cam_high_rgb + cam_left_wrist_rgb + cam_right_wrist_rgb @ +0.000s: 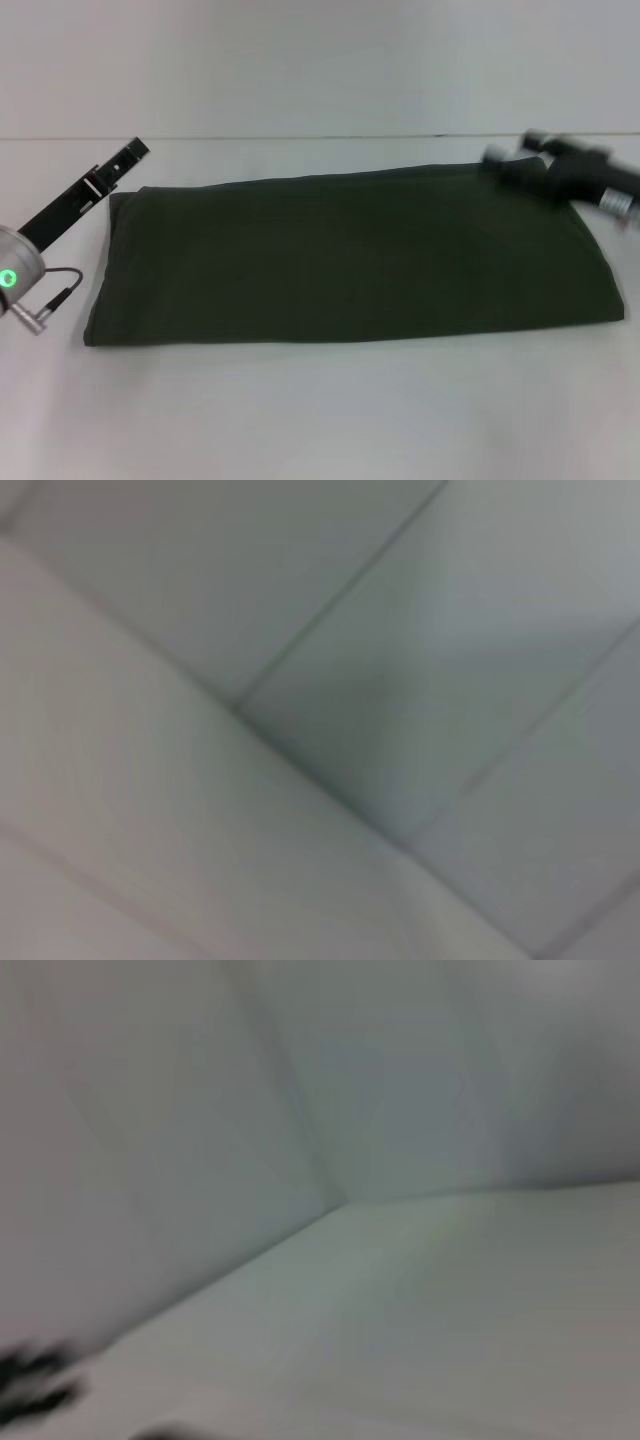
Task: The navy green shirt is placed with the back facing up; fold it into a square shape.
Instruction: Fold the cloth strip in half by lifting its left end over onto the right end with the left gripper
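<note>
Shirt (350, 260): folded into a long olive band, plain side up, lying flat across the middle of the white surface (320, 410).
Left pincer (135, 152): we see it just off the shirt's far left corner; grip state, can't tell.
Right pincer (505, 160): blurred, over the shirt's far right corner; grip state, can't tell.
Wrist views: only pale blurred planes.

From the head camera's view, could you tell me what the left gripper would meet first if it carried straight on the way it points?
Probably nothing soon. The left gripper points up and away past the far left corner of the shirt, over bare table; height is unclear.
</note>
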### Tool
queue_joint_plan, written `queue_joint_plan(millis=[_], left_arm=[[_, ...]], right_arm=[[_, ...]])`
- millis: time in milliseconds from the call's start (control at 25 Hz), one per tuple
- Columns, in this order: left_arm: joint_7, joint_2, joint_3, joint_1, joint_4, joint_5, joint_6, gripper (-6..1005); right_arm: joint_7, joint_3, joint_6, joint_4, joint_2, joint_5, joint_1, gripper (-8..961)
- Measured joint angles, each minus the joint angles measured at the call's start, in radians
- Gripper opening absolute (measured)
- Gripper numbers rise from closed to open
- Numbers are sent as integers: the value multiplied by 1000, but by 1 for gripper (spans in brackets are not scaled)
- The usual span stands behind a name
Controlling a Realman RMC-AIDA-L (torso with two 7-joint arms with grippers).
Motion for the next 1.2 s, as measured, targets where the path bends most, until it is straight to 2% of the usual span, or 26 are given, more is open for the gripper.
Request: queue_joint_plan(millis=[80, 200, 320, 440, 640, 840, 1040, 1200], left_arm=[[-102, 4, 27, 19, 48, 53, 40, 787], [-336, 24, 43, 49, 145, 178, 156, 824], [-543, 68, 33, 61, 208, 333, 317, 824], [-635, 87, 32, 63, 257, 437, 413, 824], [-797, 117, -15, 66, 372, 648, 554, 824], [-882, 139, -77, 66, 413, 754, 635, 824], [-962, 142, -103, 71, 406, 809, 652, 824], [-985, 142, -132, 74, 338, 813, 629, 823]], right_arm=[[-46, -94, -73, -32, -4, -27, -20, 831], [-158, -198, -131, -91, 16, -40, -62, 860], [-240, -290, -139, -134, 37, -41, -96, 861], [-261, -369, -139, -143, 37, -45, -114, 861], [-275, -389, -119, -138, 38, -68, -123, 860], [-284, -400, -77, -133, 39, -68, -121, 860], [-280, -401, -53, -138, 40, -68, -117, 861], [-278, -402, -39, -139, 40, -68, -114, 861]])
